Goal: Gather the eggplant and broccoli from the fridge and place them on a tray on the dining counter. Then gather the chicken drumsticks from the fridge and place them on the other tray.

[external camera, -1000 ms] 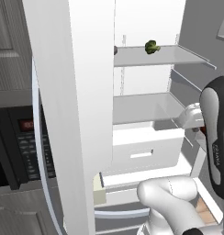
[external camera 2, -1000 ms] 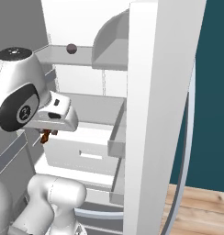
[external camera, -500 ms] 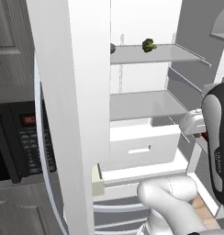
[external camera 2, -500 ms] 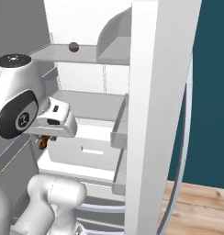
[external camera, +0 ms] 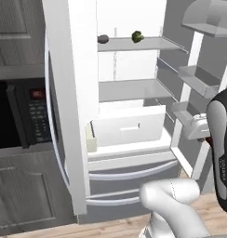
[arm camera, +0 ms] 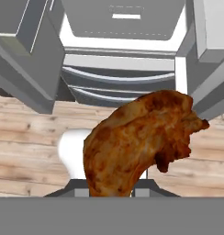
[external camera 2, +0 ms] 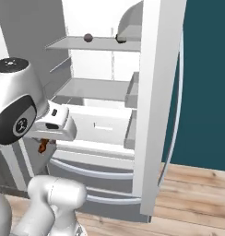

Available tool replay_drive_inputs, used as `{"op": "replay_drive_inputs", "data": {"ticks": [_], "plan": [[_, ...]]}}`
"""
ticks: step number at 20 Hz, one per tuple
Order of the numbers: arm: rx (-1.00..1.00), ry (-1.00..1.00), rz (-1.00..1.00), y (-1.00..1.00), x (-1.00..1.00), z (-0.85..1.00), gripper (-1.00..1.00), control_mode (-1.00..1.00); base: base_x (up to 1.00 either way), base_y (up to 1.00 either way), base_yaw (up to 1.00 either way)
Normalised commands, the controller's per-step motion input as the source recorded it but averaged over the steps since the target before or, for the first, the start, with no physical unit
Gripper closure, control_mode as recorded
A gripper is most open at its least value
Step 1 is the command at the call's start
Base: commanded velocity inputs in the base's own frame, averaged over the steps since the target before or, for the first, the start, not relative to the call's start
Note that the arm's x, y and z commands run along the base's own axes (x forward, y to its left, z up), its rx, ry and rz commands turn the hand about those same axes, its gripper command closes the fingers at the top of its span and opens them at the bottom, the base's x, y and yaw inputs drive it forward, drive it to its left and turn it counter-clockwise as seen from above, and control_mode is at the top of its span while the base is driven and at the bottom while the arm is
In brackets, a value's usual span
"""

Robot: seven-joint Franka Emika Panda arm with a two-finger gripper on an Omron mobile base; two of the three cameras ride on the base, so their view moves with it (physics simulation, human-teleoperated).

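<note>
Gripping a knobbly browned chicken drumstick (arm camera: 139, 142), gripper (arm camera: 111, 190) clamped, smooth white fridge (external camera: 129, 93)

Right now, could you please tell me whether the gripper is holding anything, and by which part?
The gripper holds a browned roasted chicken drumstick, gripped at its narrower lower end; the fingertips themselves show on either side of the meat.

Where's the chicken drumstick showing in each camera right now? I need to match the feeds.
Left base view: a sliver of the chicken drumstick at the right edge, beside the dark arm.
Right base view: a small brown piece under the white hand, lower left.
Hand view: it is large in the centre, held in the claw.
Shared landmark: the white fridge drawer.
</note>
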Motion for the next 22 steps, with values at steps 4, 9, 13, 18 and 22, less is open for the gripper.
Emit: {"op": "replay_drive_inputs", "data": {"ticks": [4, 9, 13, 18, 22], "plan": [[0.00, 0.00, 0.00, 0.00, 0.00, 0.00, 1.00, 1.00, -0.71, -0.18, 0.07], [0.00, 0.00, 0.00, 0.00, 0.00, 0.00, 1.00, 1.00, -0.73, -0.28, 0.11], [0.00, 0.00, 0.00, 0.00, 0.00, 0.00, 1.00, 1.00, -0.67, -0.33, 0.14], [0.00, 0.00, 0.00, 0.00, 0.00, 0.00, 1.00, 1.00, -0.48, -0.44, 0.18], [0.00, 0.00, 0.00, 0.00, 0.00, 0.00, 1.00, 1.00, -0.39, -0.52, 0.21]]}}
